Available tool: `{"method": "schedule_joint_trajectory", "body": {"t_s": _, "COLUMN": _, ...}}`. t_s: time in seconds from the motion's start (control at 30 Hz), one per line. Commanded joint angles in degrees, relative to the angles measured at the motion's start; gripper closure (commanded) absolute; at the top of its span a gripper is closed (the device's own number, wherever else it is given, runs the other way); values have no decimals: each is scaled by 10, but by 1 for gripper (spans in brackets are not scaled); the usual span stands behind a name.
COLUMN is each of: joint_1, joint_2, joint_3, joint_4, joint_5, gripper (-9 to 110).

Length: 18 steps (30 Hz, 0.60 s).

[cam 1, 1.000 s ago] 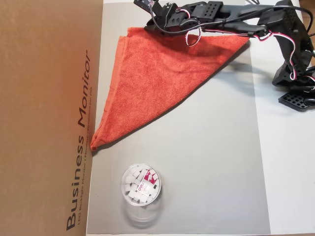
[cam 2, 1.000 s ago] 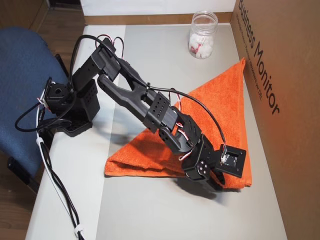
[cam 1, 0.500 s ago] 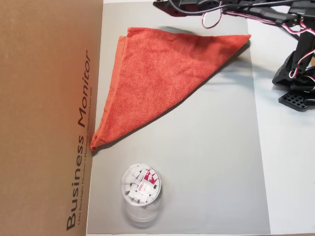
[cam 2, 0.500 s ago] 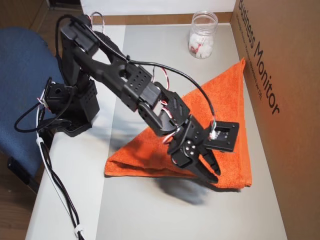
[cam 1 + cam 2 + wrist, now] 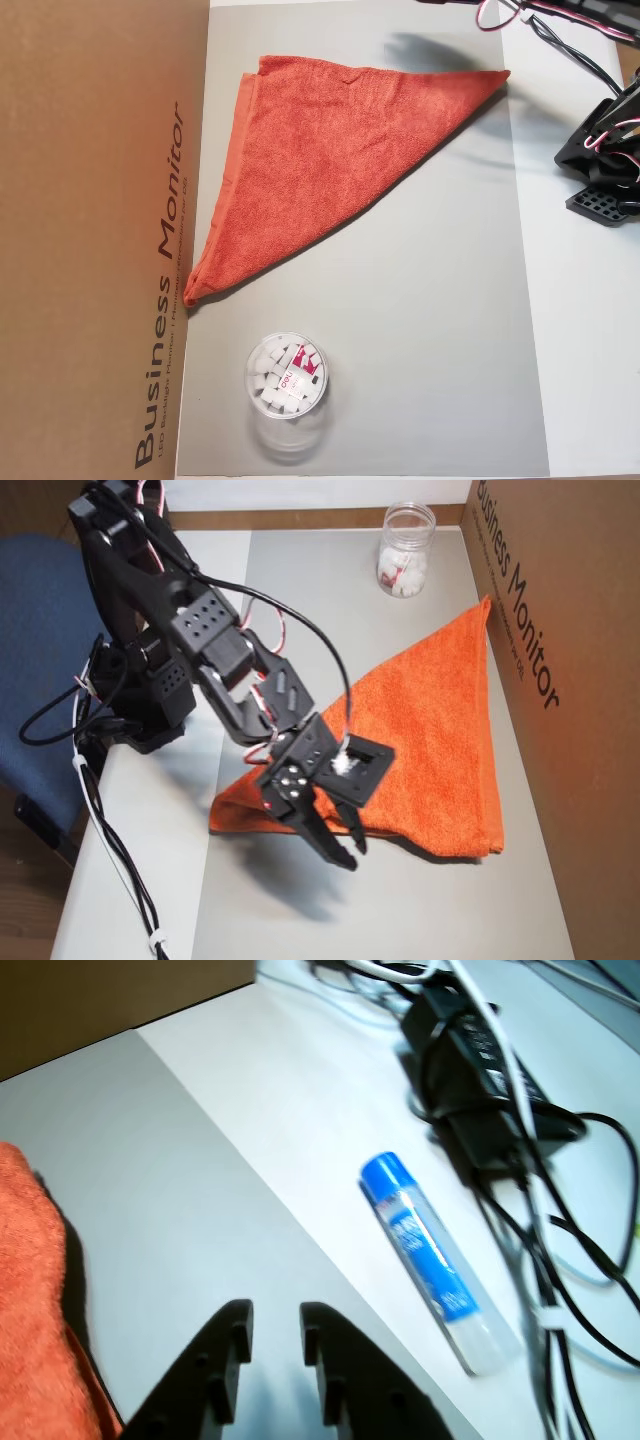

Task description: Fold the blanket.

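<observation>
The blanket [image 5: 325, 180] lay folded into a triangle on the grey mat [image 5: 430, 330], one long side running along the cardboard box [image 5: 100, 240] at the desk's edge and one point reaching toward the arm's base [image 5: 600, 170]. In the other overhead view it [image 5: 430, 750] looked doubled over, with layered hems along its near edge.

The gripper [image 5: 343, 852] hung above the mat just off that near edge, free of the cloth. In the wrist view its fingers [image 5: 230, 1335] stood slightly parted with nothing between them, bare mat showing through the gap.

One diagonal fold appeared done. If a second fold was wanted, the next move would call for lowering onto a corner, pinching both layers together and carrying them across without dragging the whole cloth.

The first overhead view cut off most of the arm at its top edge. A tub of white pieces [image 5: 287, 377] stood well apart from the blanket. The wrist view was blurred; a blue-capped tube [image 5: 435, 1260] and cables [image 5: 520, 1110] lay beyond the mat. No white tag could be made out.
</observation>
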State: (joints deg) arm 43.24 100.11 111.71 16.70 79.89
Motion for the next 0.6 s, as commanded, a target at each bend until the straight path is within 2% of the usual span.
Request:
{"method": "schedule_joint_trajectory", "body": {"t_s": 0.0, "joint_1": 15, "joint_2": 96, "joint_3": 47, "joint_4": -6, "joint_5": 22, "gripper": 98}}
{"method": "schedule_joint_trajectory", "body": {"t_s": 0.33, "joint_1": 19, "joint_2": 284, "joint_3": 201, "joint_4": 11, "joint_5": 132, "gripper": 98}}
{"method": "schedule_joint_trajectory", "body": {"t_s": 0.57, "joint_1": 18, "joint_2": 372, "joint_3": 212, "joint_4": 222, "joint_5": 240, "gripper": 98}}
